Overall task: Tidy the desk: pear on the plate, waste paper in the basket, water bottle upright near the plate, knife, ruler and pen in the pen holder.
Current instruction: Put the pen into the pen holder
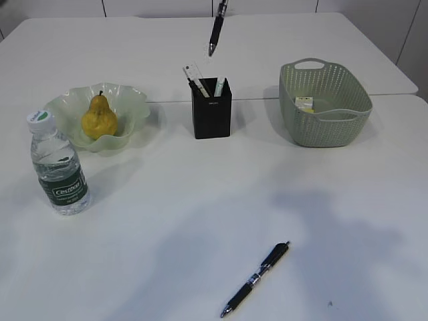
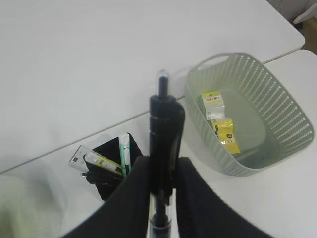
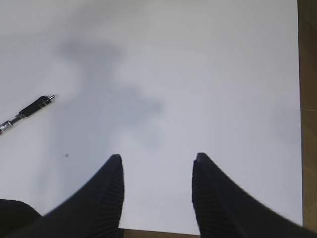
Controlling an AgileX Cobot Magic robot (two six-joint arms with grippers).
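My left gripper (image 2: 163, 166) is shut on a black pen (image 2: 166, 134), which hangs tip down (image 1: 216, 30) above and behind the black pen holder (image 1: 212, 110). The holder has the clear ruler (image 1: 193, 72) in it and a green-and-white tool (image 2: 125, 151) that looks like the knife. A second black pen (image 1: 256, 279) lies on the near desk (image 1: 167, 221). The right gripper (image 3: 158, 158) hovers open and empty over bare desk to the right of that pen (image 3: 29, 108). The pear (image 1: 99, 117) sits on the plate (image 1: 134, 100). The water bottle (image 1: 59, 167) stands upright beside the plate.
The pale green basket (image 1: 326, 103) stands right of the pen holder with yellow and white waste paper (image 2: 220, 116) inside. A seam between two tabletops runs behind the holder. The desk's edge (image 3: 299, 124) shows just right of the right gripper.
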